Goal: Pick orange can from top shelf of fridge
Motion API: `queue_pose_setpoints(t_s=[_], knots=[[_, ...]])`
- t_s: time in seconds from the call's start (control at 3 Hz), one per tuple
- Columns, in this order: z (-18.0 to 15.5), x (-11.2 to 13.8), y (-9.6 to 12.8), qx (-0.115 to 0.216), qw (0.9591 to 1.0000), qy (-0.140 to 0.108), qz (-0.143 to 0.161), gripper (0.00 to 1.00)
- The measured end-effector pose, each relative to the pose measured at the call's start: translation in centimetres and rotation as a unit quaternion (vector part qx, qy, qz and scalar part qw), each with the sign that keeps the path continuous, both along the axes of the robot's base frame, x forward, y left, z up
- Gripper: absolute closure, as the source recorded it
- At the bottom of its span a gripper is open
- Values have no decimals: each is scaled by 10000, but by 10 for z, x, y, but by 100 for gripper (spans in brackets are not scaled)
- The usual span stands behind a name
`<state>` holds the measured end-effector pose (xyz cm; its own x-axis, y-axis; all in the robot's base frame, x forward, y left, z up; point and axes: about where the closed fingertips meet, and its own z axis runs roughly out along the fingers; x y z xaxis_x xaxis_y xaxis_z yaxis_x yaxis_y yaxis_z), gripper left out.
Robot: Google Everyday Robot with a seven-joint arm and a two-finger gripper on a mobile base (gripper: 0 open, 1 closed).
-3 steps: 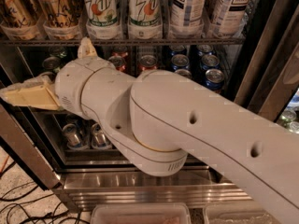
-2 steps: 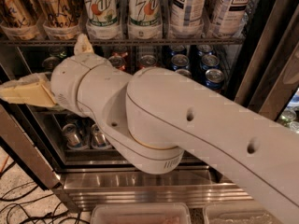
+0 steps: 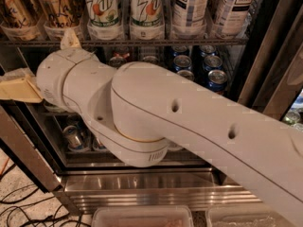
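Orange can (image 3: 57, 6) stands upright near the left end of the top shelf (image 3: 189, 41), and the gripper (image 3: 18, 89) is lower down at the left edge.

A second copper can (image 3: 14, 8) stands just left of it, with two 7UP bottles (image 3: 100, 8) just right and tall tea cans (image 3: 189, 6) further along the same rack. The big white arm (image 3: 189, 126) sweeps in from lower right across the front of the fridge (image 3: 142, 189), covering most of the rack below. Blue cans (image 3: 210, 64) peek out above it. The gripper sits at that lower level, well apart from both copper cans, nothing seen in its hold. The gripper is fully open. Cables (image 3: 19, 208) lie on the floor, lower left.
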<state>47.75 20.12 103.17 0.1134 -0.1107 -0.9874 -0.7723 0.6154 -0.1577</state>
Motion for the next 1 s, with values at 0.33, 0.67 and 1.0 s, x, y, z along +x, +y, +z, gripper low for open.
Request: queue_pose_setpoints(t_s=[0.33, 0.67, 1.0], knots=[[2, 7, 10, 61, 9999, -19, -96, 0], [3, 16, 17, 198, 9991, 8, -363, 0], [-2, 21, 37, 127, 9978, -152, -635, 0]])
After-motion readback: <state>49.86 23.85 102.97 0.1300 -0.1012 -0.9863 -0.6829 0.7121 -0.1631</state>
